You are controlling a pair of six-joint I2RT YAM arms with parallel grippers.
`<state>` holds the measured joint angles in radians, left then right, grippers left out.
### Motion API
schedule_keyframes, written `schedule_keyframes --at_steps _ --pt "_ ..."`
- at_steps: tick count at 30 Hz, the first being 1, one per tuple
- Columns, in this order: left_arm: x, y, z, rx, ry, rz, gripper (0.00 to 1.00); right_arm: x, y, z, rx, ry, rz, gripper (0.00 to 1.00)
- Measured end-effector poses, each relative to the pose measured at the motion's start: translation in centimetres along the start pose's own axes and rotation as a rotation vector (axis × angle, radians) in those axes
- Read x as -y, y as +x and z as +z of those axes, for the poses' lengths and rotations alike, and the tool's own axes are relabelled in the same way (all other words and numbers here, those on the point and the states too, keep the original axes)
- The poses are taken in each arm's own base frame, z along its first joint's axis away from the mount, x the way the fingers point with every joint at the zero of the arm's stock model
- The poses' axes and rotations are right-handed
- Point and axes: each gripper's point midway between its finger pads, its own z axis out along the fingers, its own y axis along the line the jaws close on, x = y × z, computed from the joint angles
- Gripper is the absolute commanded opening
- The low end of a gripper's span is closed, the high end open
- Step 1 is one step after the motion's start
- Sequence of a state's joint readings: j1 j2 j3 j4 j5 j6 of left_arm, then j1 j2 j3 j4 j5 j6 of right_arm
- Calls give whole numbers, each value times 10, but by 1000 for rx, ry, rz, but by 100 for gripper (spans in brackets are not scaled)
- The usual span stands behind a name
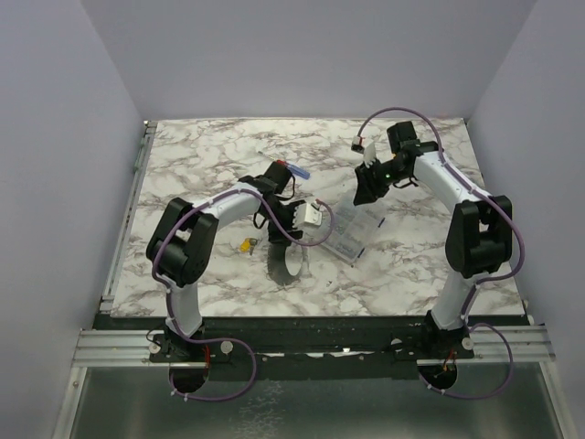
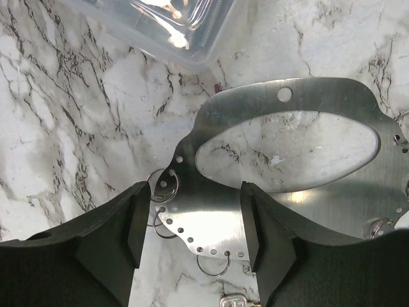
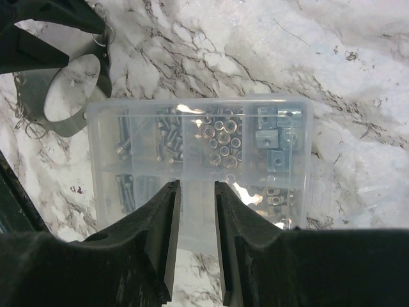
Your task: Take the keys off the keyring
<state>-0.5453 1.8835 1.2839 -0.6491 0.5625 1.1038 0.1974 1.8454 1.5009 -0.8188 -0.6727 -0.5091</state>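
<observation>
1. Table (image 1: 183,155): marble top; it carries everything below.
2. Box (image 3: 204,147): clear and compartmented, holding screws and nuts. It lies just right of the keyring in the top view.
3. Keyring (image 2: 332,96): grey flat-band hoop near mid-table, directly under the left arm. In the left wrist view its oval opening runs side to side, and a perforated lobe of the band points toward the camera.
4. Left gripper (image 2: 195,211): jaws parted, astride that lobe. The left pad (image 2: 131,230) stands clear of the metal edge; the right pad sits at the edge, contact uncertain. The band is not clamped.
5. Right gripper (image 3: 195,192): on the far side of the box from the keyring. Jaws are narrowly parted over the box's near compartments; they pinch no part of it.
6. Split rings (image 2: 213,263): small wire loops threaded through the lobe's holes.
7. Keys (image 1: 247,244): one yellow piece lies left of the keyring; attachment cannot be told.

Judgement: the left arm is nearer. Opening the left jaws wider comes first, leaving the ringed edge exposed.
</observation>
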Motion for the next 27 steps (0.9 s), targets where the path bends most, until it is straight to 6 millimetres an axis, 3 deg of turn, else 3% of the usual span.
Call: schedule_keyframes --at_steps 7,10,11,12,15,19,22,23,27 --pt "2 0 0 -10 -3 -58 77 2 -2 5 2 -4 7 37" --pt "-4 -8 -5 3 -24 -116 84 2 -10 3 21 -3 1 41" --pt "-8 -13 -7 11 -35 -128 86 2 -13 2 30 -2 -1 43" --pt "-15 -19 -12 23 -57 -150 95 2 -17 1 40 -1 -2 47" --pt "-34 -36 -30 65 -128 -213 99 5 -30 -2 78 11 -8 67" --pt "-80 -53 -81 152 -278 -343 99 8 -50 -11 149 45 -11 99" --pt "-124 -55 -140 230 -434 -463 99 11 -72 -30 233 89 -24 100" --pt "-143 -52 -170 267 -507 -514 99 13 -79 -39 265 108 -26 100" --pt "-184 -31 -261 360 -720 -640 99 32 -104 -85 399 197 -9 100"
